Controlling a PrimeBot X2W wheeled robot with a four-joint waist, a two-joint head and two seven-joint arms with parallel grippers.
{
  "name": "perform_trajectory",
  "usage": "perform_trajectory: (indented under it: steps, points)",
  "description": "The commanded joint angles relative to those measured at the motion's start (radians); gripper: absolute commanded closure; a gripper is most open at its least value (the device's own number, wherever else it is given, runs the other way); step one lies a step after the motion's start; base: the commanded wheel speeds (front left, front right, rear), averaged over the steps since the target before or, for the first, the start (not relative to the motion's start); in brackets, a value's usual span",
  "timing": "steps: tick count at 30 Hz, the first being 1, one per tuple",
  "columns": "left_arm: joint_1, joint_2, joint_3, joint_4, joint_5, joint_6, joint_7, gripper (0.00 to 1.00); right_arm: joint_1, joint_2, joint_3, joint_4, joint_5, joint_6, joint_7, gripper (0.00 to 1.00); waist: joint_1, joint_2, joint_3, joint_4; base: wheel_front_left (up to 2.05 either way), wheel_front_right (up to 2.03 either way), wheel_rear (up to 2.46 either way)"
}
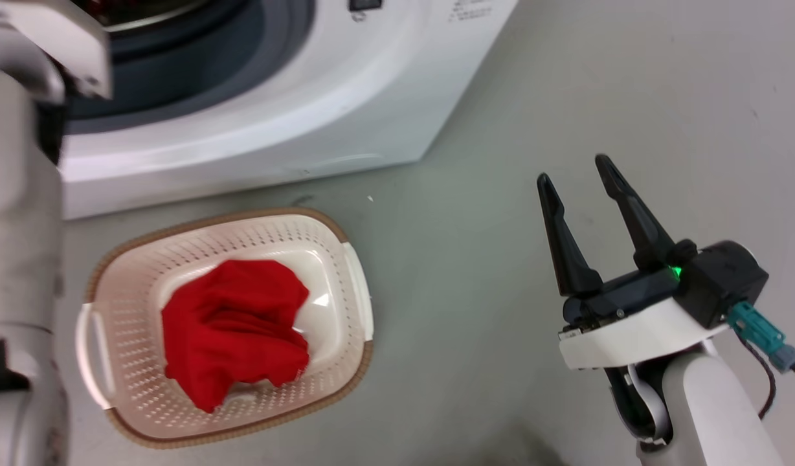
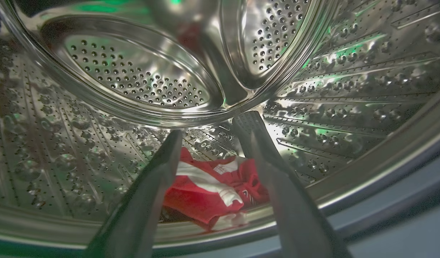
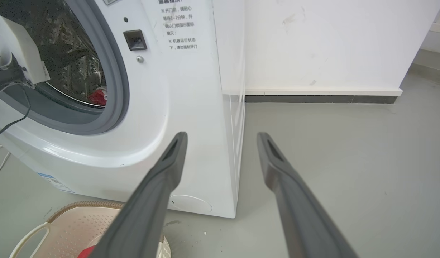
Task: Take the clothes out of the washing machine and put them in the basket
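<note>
Counted two of the clothes. Found the plain red garment (image 1: 235, 330) crumpled across the middle of the bottom of the basket (image 1: 138, 272), with a bare patch showing at its right-hand end. Noted the basket on the grey floor (image 1: 475, 259), just before the washing machine (image 1: 294, 116). Found the striped garment (image 2: 209, 190) bunched at the lowest part of the drum (image 2: 349, 89), just behind its front lip. Saw the left gripper (image 2: 212, 124) inside the drum, fingers spread wide with nothing between them, aimed at the striped garment and seemingly short of it. Saw the right gripper (image 1: 572, 169) over bare floor to the right of the basket, fingers likewise spread, holding nothing. Judged the fabric light, limp and unbreakable, likely to drape and trail, perhaps to catch on the drum's lip when lifted. Recommended hold: the raised fold beside the white stripe at the middle of the heap, taken deep so as to pinch several layers, not a thin edge lying flat on the steel.
</note>
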State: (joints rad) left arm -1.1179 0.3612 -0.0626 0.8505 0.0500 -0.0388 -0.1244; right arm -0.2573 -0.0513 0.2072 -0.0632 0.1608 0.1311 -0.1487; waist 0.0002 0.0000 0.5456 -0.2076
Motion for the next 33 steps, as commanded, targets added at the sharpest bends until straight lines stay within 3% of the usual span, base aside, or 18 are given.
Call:
perform_trajectory:
  steps: [1,12,14,15,19,28,29,31,33]
  points:
    - [-0.023,0.011,-0.004,0.013,0.005,-0.003,0.009,0.0,-0.02,0.002,0.002,0.005,0.011,-0.001,-0.009,0.0,-0.0002,0.0,0.052,-0.044,0.0,0.0,0.0]
    - [-0.257,0.151,-0.068,0.151,0.071,-0.045,0.244,0.0,-0.103,0.002,0.052,0.085,0.082,-0.001,-0.081,0.0,-0.0002,0.0,0.177,-0.14,0.0,0.0,0.0]
    - [-0.301,0.192,-0.072,0.158,0.081,-0.05,0.297,0.0,-0.112,0.003,0.057,0.096,0.093,-0.001,-0.088,0.0,-0.0002,0.0,0.198,-0.157,0.0,0.0,0.0]
    - [-0.353,0.242,-0.086,0.166,0.093,-0.066,0.376,0.0,-0.124,0.003,0.063,0.111,0.11,-0.001,-0.098,0.0,-0.0002,0.0,0.231,-0.182,0.0,0.0,0.0]
    - [-0.415,0.297,-0.116,0.158,0.109,-0.08,0.473,0.0,-0.139,0.003,0.079,0.127,0.134,-0.001,-0.108,0.0,-0.0002,0.0,0.265,-0.208,0.0,0.0,0.0]
    - [-0.437,0.342,-0.15,0.119,0.073,-0.09,0.715,0.0,-0.158,0.003,0.105,0.152,0.16,-0.001,-0.116,0.0,-0.0002,0.0,0.306,-0.22,0.0,0.0,0.0]
    - [-0.429,0.344,-0.149,0.11,0.066,-0.09,0.739,0.17,-0.161,0.002,0.106,0.154,0.163,-0.001,-0.116,0.0,-0.0002,0.0,0.308,-0.221,0.0,0.0,0.0]
    - [-0.412,0.345,-0.148,0.085,0.054,-0.09,0.782,1.0,-0.163,0.002,0.11,0.155,0.165,-0.001,-0.117,0.0,-0.0002,0.0,0.311,-0.221,0.0,0.0,0.0]
    - [-0.395,0.348,-0.143,0.053,0.04,-0.089,0.82,1.0,-0.166,0.002,0.111,0.153,0.169,-0.001,-0.117,0.0,-0.0002,0.0,0.313,-0.222,0.0,0.0,0.0]
